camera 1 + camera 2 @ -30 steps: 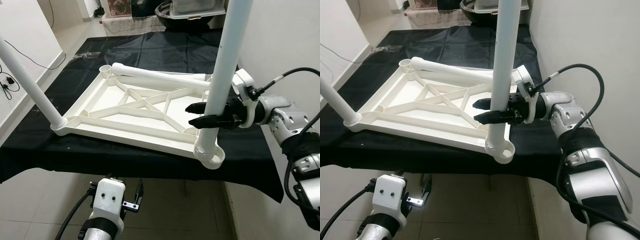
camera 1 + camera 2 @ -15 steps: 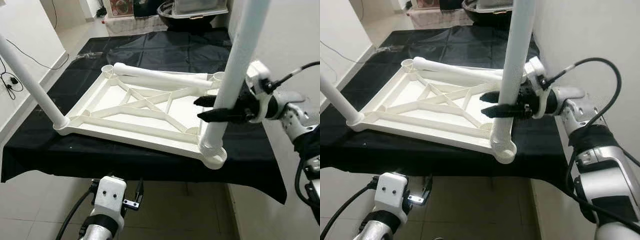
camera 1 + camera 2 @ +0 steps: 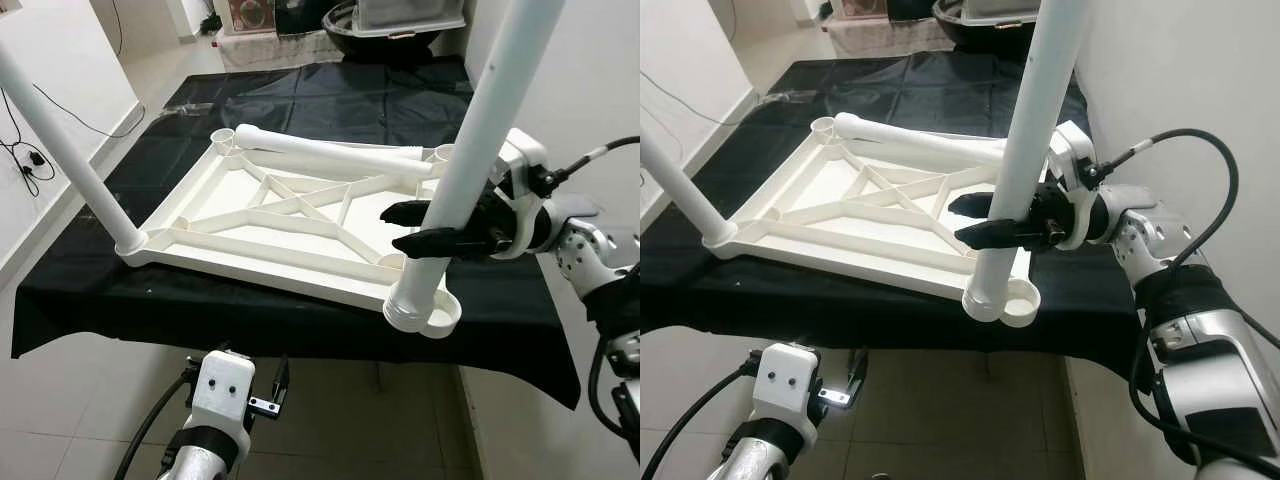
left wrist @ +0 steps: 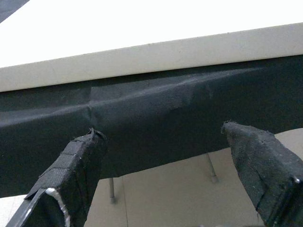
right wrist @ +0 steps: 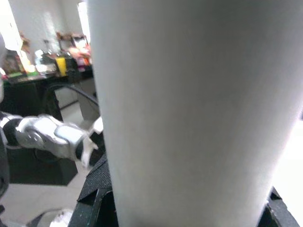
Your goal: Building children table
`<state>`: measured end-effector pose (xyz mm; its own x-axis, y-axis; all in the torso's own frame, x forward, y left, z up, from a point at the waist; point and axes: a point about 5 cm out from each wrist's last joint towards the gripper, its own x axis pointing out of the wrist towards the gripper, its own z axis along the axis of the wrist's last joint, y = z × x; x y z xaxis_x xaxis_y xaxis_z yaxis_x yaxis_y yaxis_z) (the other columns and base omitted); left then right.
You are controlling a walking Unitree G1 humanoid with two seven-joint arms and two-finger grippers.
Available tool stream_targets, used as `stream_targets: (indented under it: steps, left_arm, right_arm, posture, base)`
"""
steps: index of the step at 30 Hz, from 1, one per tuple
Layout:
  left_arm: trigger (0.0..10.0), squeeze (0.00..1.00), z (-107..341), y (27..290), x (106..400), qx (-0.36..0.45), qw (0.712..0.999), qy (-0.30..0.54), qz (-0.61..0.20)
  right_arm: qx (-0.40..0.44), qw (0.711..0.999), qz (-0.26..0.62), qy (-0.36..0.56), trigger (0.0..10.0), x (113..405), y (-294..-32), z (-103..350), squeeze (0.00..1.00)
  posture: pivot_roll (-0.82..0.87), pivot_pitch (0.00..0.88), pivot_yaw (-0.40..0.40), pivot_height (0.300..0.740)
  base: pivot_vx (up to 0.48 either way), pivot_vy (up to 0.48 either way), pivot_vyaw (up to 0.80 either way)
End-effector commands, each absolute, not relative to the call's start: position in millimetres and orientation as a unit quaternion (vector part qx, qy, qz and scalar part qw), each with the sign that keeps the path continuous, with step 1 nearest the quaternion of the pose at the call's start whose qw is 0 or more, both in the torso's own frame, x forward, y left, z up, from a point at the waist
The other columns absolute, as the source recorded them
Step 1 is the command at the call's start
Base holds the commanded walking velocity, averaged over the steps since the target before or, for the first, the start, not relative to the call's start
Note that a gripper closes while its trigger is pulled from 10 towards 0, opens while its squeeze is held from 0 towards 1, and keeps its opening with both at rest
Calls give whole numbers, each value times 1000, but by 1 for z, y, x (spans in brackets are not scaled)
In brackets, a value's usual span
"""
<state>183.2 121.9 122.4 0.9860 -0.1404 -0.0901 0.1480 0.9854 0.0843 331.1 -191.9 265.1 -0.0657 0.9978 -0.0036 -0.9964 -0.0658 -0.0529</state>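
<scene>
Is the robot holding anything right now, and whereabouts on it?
Yes. The right gripper is clamped on a white table leg, low on its shaft just above the end at the tabletop's corner socket. The left gripper holds nothing.

The right gripper (image 3: 975, 220) clamps a tilted white table leg (image 3: 1025, 160) over the upturned tabletop's (image 3: 855, 215) near right corner socket (image 3: 1005, 300), at the desk's (image 3: 890, 85) near edge.

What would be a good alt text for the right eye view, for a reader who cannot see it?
The right gripper clamps an upright white table leg over the near right corner socket of an upside-down white tabletop lying on a black cloth. Another leg lies along its far edge.
</scene>
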Motion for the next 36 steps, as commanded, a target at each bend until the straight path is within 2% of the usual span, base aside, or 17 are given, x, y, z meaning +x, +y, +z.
stream_targets:
  steps: [1, 7, 12, 36]
  left_arm:
    - [10000, 0, 118, 123, 181, 49, 995, 53, -69]
    - [10000, 0, 119, 123, 180, 49, 995, 52, -69]
    - [10000, 0, 119, 124, 179, 50, 995, 54, -71]
    - [10000, 0, 120, 119, 169, 51, 994, 56, -78]
  right_arm:
    - [-36, 682, 730, -14, 10000, 332, -192, 267, 0]
    - [-54, 709, 704, -5, 10000, 340, -204, 269, 0]
    - [-68, 717, 693, 5, 10000, 342, -208, 268, 0]
    - [-89, 733, 674, 43, 10000, 348, -215, 256, 0]
  posture:
    - [24, 120, 73, 740]
    - [29, 130, 72, 740]
    - [31, 138, 76, 740]
    - [37, 160, 72, 740]
  base:
    - [0, 0, 0]
    - [0, 0, 0]
    - [0, 0, 0]
    - [0, 0, 0]
